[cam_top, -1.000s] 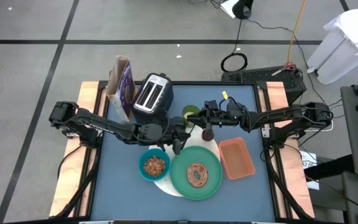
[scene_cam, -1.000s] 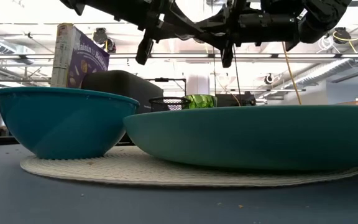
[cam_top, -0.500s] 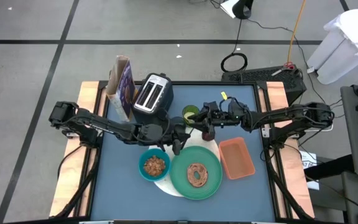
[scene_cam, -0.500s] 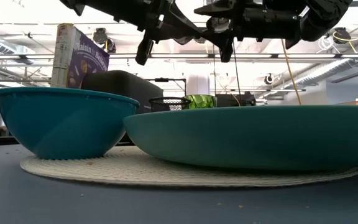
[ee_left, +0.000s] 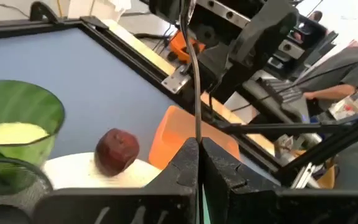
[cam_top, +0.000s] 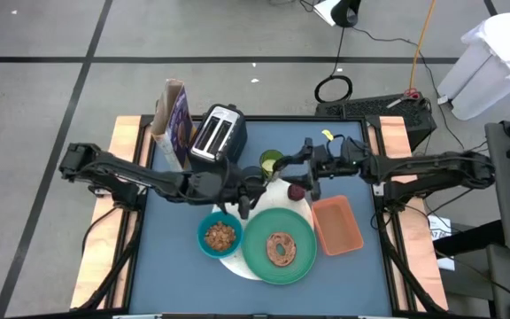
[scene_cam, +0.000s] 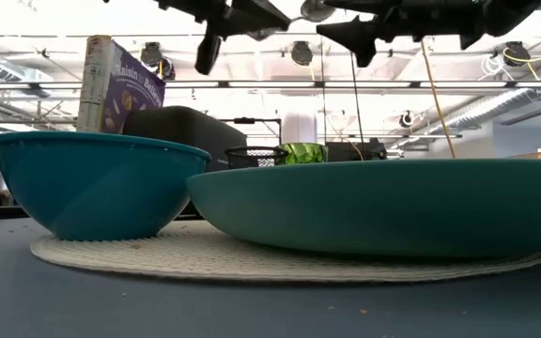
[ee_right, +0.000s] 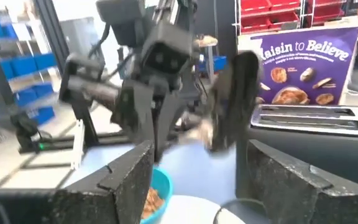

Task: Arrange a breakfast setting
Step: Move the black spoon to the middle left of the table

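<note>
On the desk [cam_top: 175, 266], the bowl [cam_top: 219, 236] sat just left of the large plate [cam_top: 280, 246], both on a round mat [scene_cam: 252, 258]. The tray [cam_top: 336, 224] lay right of the plate. Behind the plate, the small fruit [cam_top: 295, 190] rested on the mat, with a cup [cam_top: 271, 161] behind it. The toaster [cam_top: 217, 134] stood at the back, the cereal box [cam_top: 175, 124] to its left.

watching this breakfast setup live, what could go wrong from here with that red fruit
The small red fruit sits at the white round mat's edge and could roll off. The open right gripper is well above it, and the shut left gripper is near; if lowered, either could nudge it or the yellow-green cup.
</note>
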Controlling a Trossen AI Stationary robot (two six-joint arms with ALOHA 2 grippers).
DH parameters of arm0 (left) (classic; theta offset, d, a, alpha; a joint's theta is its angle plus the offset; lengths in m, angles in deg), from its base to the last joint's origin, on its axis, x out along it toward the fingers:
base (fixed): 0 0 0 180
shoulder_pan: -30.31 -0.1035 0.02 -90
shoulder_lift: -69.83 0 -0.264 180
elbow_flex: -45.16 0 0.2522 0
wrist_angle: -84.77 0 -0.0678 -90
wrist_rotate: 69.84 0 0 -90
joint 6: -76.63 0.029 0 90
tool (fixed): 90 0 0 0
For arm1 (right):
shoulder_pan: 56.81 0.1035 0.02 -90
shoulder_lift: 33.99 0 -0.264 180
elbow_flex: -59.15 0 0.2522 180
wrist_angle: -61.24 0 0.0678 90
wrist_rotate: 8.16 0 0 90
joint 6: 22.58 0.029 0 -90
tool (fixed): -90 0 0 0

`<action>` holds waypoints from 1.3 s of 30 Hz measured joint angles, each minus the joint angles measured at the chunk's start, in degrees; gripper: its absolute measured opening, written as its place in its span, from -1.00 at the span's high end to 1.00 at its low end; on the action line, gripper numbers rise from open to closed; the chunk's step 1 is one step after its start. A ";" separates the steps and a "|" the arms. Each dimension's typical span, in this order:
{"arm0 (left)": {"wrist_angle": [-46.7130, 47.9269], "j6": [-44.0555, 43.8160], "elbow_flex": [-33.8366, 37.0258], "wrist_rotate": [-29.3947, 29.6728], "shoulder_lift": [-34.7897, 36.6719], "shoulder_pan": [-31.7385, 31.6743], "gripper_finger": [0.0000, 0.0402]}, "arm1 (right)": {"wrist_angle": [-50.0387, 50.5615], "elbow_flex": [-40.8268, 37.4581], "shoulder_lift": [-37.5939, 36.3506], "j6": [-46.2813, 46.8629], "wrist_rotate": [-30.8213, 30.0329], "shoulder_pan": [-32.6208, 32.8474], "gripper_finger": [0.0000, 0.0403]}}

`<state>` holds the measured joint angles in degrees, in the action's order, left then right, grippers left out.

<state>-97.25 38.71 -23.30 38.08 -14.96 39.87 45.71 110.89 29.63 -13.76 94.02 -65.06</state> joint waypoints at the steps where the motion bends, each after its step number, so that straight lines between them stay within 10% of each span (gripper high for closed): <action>1: 1.14 0.44 0.00 -0.02 1.16 0.03 0.96 | 1.42 0.00 -0.89 -0.98 0.00 0.00 -0.25; 10: 19.83 -3.52 -0.06 6.24 14.88 3.70 0.96 | 12.16 -0.02 -7.82 -3.97 -0.07 0.00 -0.25; 19: 49.00 -27.10 -0.08 20.14 28.67 16.12 0.96 | 13.41 -0.04 -9.22 -3.96 -0.09 0.00 -0.25; 39: 77.41 -68.96 -0.02 19.81 20.41 32.96 0.96 | 13.77 -0.04 -9.20 -3.96 -0.07 0.00 -0.25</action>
<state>-19.84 -30.25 -23.32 57.89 5.45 72.83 59.48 110.85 20.43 -17.72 93.95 -65.06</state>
